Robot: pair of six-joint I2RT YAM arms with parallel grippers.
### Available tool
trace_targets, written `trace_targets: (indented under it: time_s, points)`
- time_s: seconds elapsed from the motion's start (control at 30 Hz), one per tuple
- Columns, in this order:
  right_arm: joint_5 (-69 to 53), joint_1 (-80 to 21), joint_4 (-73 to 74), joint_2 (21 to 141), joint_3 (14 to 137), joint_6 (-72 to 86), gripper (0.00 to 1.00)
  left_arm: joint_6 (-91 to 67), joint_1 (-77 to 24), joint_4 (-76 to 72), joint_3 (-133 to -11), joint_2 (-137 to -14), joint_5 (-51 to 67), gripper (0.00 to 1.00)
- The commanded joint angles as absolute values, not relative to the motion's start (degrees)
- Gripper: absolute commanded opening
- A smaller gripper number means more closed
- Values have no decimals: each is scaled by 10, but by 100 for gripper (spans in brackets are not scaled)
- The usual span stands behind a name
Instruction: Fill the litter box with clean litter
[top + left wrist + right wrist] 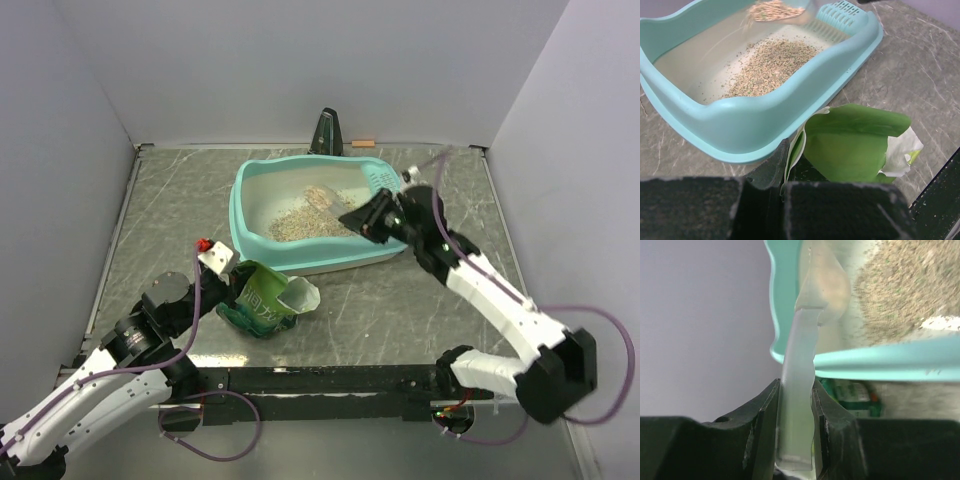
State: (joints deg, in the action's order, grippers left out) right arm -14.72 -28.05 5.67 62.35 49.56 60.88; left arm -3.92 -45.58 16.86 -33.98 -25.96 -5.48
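The right tool (372,218) is clamped on the flat handle of a translucent whitish plastic scoop (325,193), with one finger pressing each side of the handle. The scoop's bowl hangs over the inside of the large teal rectangular plastic litter box (238,215), toward its far wall, and carries a small load of granules. Gripping the handle at its end lets the bowl reach past the rim, so whatever tips off should land in the tray rather than on the grey marbled desk (420,310). The litter box stands toward the back of the desk, with its slotted sieve grid (383,180) at the right end. On its whitish floor lies the clean litter (298,224), beige-grey granules in a loose speckled heap. Bare floor shows around the heap, so the filling looks only partly done. The left tool (228,292) is closed tight and appears to pinch the upper edge of a crumpled green printed bag (262,300). The bag stands just beside the box's near left corner. That grip seems meant to steady the bag upright with its mouth gaping, ready for the scoop. How much litter is inside the bag cannot be seen.
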Motion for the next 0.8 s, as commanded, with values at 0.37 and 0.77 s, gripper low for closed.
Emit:
trace_targets:
  time_s: [0.37, 0.77]
  points:
    - [88, -322, 453, 826, 840, 130, 0, -51, -458, 151, -340, -251, -53, 1]
    - [239, -439, 496, 803, 886, 66, 0, -52, -457, 155, -341, -250, -57, 1]
